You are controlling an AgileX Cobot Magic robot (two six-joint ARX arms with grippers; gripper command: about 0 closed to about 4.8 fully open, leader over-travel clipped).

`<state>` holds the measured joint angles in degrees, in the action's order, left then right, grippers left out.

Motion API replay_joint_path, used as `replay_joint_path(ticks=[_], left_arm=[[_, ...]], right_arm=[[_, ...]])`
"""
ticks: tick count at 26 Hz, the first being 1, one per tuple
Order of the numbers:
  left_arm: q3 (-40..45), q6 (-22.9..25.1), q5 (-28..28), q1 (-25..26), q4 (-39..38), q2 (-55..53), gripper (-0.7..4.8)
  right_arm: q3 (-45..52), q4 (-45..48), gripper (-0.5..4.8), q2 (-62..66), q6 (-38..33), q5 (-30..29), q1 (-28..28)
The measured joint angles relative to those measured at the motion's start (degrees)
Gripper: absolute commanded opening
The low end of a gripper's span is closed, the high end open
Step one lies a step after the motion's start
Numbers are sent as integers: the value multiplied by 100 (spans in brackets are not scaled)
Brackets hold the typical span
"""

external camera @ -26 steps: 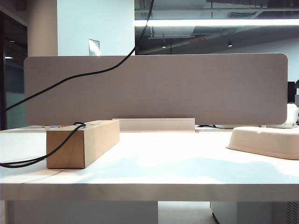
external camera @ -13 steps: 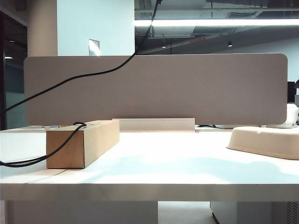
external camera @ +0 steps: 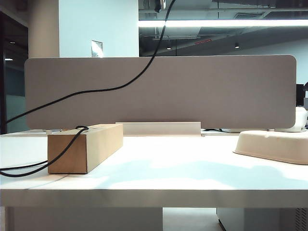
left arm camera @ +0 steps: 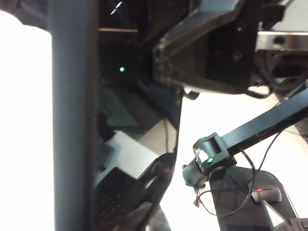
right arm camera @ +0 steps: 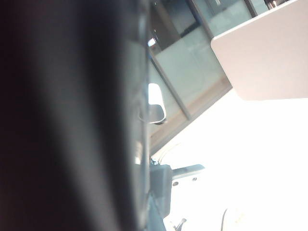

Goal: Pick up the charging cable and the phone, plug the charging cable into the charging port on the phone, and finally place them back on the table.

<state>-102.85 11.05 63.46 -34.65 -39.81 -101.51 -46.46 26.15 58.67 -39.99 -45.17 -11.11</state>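
surface (external camera: 159, 168): cardboard box (external camera: 86, 147) left, cream tray (external camera: 274, 144) right, divider panel (external camera: 159, 91) behind | charging cable (external camera: 115, 86) hung from above the frame, across the panel, over the box, off the left edge | left hand: grip unclear, blurred | right hand: clenched, possibly on the phone (right arm camera: 72, 115), a dark blur up close

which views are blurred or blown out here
Exterior view: sharp, with soft shadows on the table and a bright ceiling strip light. Left wrist view: dark, with whited-out patches. Right wrist view: a huge out-of-focus dark shape fills half the frame; the rest is overexposed.
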Motion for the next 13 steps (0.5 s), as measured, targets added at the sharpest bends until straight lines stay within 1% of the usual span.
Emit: replay_joint_path(ticks=[2,5,6,7,8,10,13], left_arm=[[-7,205,-155,9,-280,-2,150],[-33,664,-509,15,-911,28,156],[-33,761,-584,17,-1071,28,184],[-31,839,-654,17,-1255,26,233],[-31,894,-669,20,-1419,26,259],[-31,960,-673,22,-1578,26,260],[-33,984,-717,83,-1880,26,260]], right_arm=[[28,-52,-6,0,24,-31,-13],[33,-164,-6,9,85,-42,-15],[31,-162,-6,9,94,-2,-17],[31,-164,-6,7,129,52,-17],[31,-166,-6,9,208,127,-17],[31,-225,-6,7,352,262,-15],[31,-577,-6,136,603,568,-15]])
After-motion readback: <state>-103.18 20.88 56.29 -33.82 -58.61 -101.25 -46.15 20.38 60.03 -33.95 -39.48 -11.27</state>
